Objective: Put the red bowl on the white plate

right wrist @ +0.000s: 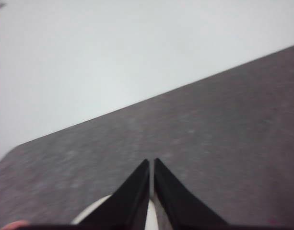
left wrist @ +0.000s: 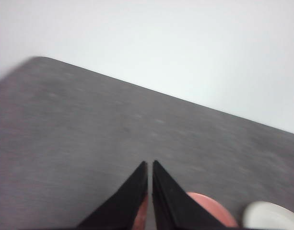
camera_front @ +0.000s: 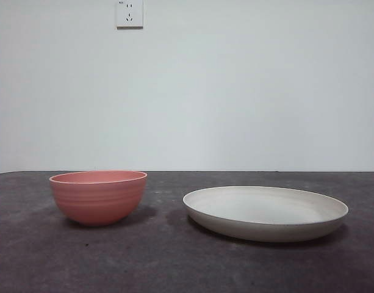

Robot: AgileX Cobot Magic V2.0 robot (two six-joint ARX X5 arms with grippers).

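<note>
The red bowl [camera_front: 98, 196] stands upright on the dark table at the left of the front view. The white plate [camera_front: 265, 212] lies to its right, a small gap between them, with nothing on it. No arm shows in the front view. My left gripper [left wrist: 150, 165] is shut and empty, high above the table; part of the bowl [left wrist: 211, 211] and the plate's edge [left wrist: 271, 216] show past its jaws. My right gripper [right wrist: 151, 163] is shut and empty, also high; the plate [right wrist: 96, 213] shows beneath its jaws and a sliver of the bowl [right wrist: 12, 224] at the corner.
The dark grey table [camera_front: 174, 262] ends at a white wall with a socket [camera_front: 129, 13] behind it. The table's far edge [left wrist: 161, 93] shows in both wrist views.
</note>
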